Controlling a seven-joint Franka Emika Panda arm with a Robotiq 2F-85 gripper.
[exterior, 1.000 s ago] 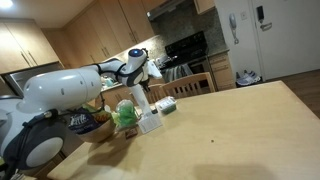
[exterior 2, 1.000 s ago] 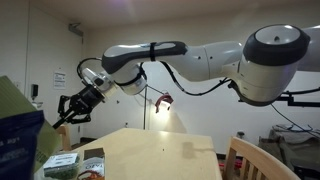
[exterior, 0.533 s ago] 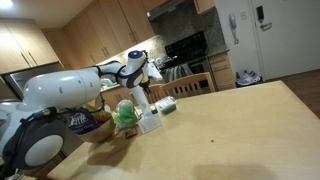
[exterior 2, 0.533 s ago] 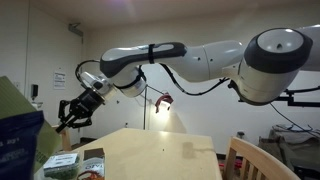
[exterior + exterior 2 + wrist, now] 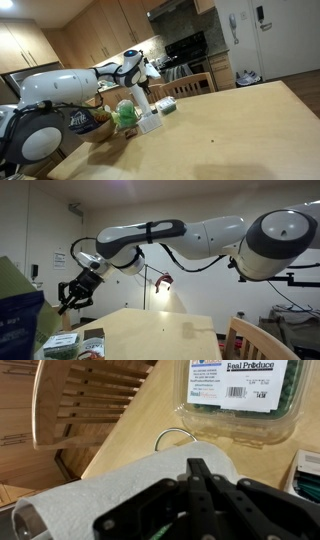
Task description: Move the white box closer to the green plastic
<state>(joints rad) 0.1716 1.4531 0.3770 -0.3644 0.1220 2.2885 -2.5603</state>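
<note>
In an exterior view a white box (image 5: 151,123) lies on the wooden table (image 5: 230,125), touching or very near a green plastic item (image 5: 125,113). My gripper (image 5: 142,80) hangs above them, over a white upright roll (image 5: 140,100). In the wrist view the black fingers (image 5: 195,472) are pressed together with nothing between them, above the white paper roll (image 5: 110,495). A clear plastic clamshell with green contents (image 5: 240,400) lies beyond the roll. In an exterior view the gripper (image 5: 73,296) is above the table's edge.
A green-and-white box (image 5: 166,105) lies behind the white box. A dark bag (image 5: 80,122) sits at the table's end. Two small boxes (image 5: 75,345) and a dark blue bag (image 5: 18,310) show below the gripper. A wooden chair (image 5: 90,405) stands beside the table.
The gripper has shifted slightly sideways and a little lower above the roll. The objects on the table have not moved.
</note>
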